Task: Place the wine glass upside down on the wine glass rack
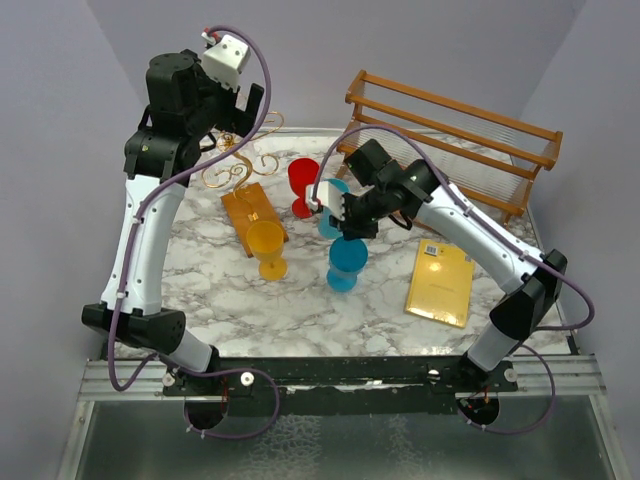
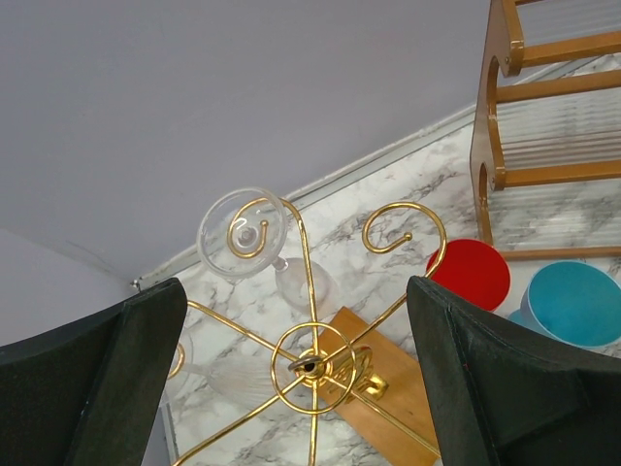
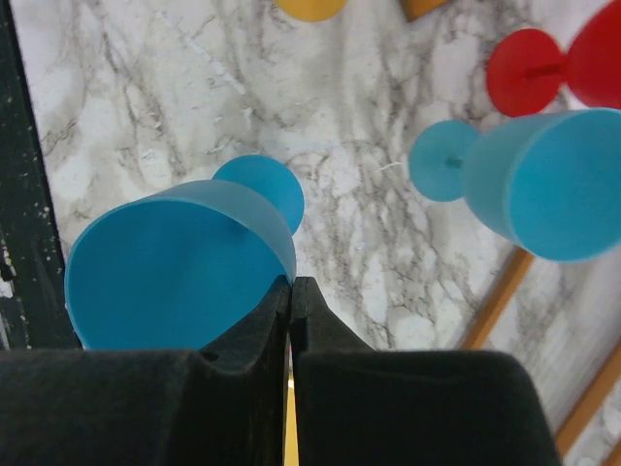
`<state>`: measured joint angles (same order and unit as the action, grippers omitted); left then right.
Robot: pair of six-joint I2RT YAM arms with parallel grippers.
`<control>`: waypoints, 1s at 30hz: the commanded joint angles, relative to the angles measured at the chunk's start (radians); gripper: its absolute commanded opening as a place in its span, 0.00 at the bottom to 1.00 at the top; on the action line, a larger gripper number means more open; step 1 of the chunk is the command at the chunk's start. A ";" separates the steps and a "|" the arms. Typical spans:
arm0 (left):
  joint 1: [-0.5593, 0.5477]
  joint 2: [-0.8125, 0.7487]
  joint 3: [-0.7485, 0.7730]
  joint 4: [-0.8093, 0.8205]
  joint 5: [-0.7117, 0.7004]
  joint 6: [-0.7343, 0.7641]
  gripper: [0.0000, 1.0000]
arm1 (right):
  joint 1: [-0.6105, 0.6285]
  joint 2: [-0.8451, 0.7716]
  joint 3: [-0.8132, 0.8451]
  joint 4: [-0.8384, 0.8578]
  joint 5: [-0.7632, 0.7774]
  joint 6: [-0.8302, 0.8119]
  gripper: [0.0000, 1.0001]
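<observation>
The wine glass rack [image 1: 228, 165] is thin gold wire on an orange-brown base [image 1: 255, 215] at the back left. My left gripper [image 1: 240, 118] hovers open and empty above it. In the left wrist view the rack's hub [image 2: 312, 367] lies between my fingers [image 2: 97, 369], and a clear glass [image 2: 243, 233] hangs upside down on one arm; a second clear glass [image 2: 228, 377] hangs lower left. My right gripper [image 1: 350, 228] is shut on the rim of a blue wine glass [image 1: 347, 264] standing upright mid-table. The right wrist view shows the fingers [image 3: 252, 340] pinching that rim [image 3: 175, 272].
A second blue glass [image 1: 332, 208], a red glass [image 1: 303, 185] and a yellow glass [image 1: 267, 248] stand upright near the rack's base. A large brown slatted rack [image 1: 460, 140] stands at the back right. A yellow book [image 1: 440, 283] lies at the right.
</observation>
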<state>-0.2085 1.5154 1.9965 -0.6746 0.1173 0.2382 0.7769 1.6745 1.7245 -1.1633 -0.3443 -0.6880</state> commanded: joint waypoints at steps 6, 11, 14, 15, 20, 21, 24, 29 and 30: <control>0.008 0.053 0.075 0.010 0.063 -0.047 0.99 | -0.177 -0.103 0.187 -0.057 0.078 0.039 0.01; 0.008 0.086 0.136 0.006 0.083 -0.085 0.99 | -0.286 -0.176 0.219 -0.043 0.112 0.047 0.01; 0.008 0.087 0.135 0.019 0.121 -0.122 0.99 | -0.297 -0.192 0.258 -0.005 0.165 0.060 0.01; 0.008 0.082 0.128 0.031 0.136 -0.138 0.99 | -0.298 -0.196 0.268 0.022 0.186 0.064 0.01; 0.008 0.039 0.035 0.116 0.224 -0.212 0.99 | -0.297 -0.291 0.127 0.319 0.269 0.061 0.01; 0.008 0.031 0.016 0.139 0.242 -0.229 0.99 | -0.297 -0.313 0.090 0.417 0.269 0.063 0.01; 0.008 0.017 -0.035 0.197 0.321 -0.301 0.99 | -0.297 -0.280 0.130 0.468 0.261 0.125 0.01; 0.008 -0.015 -0.154 0.326 0.444 -0.480 0.96 | -0.297 -0.248 0.206 0.534 0.185 0.264 0.01; 0.008 -0.020 -0.172 0.349 0.459 -0.513 0.95 | -0.297 -0.242 0.217 0.547 0.179 0.289 0.01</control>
<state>-0.2047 1.5501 1.8885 -0.4782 0.4328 -0.0925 0.4778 1.4109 1.8660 -0.7708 -0.1246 -0.5365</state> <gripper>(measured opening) 0.966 0.015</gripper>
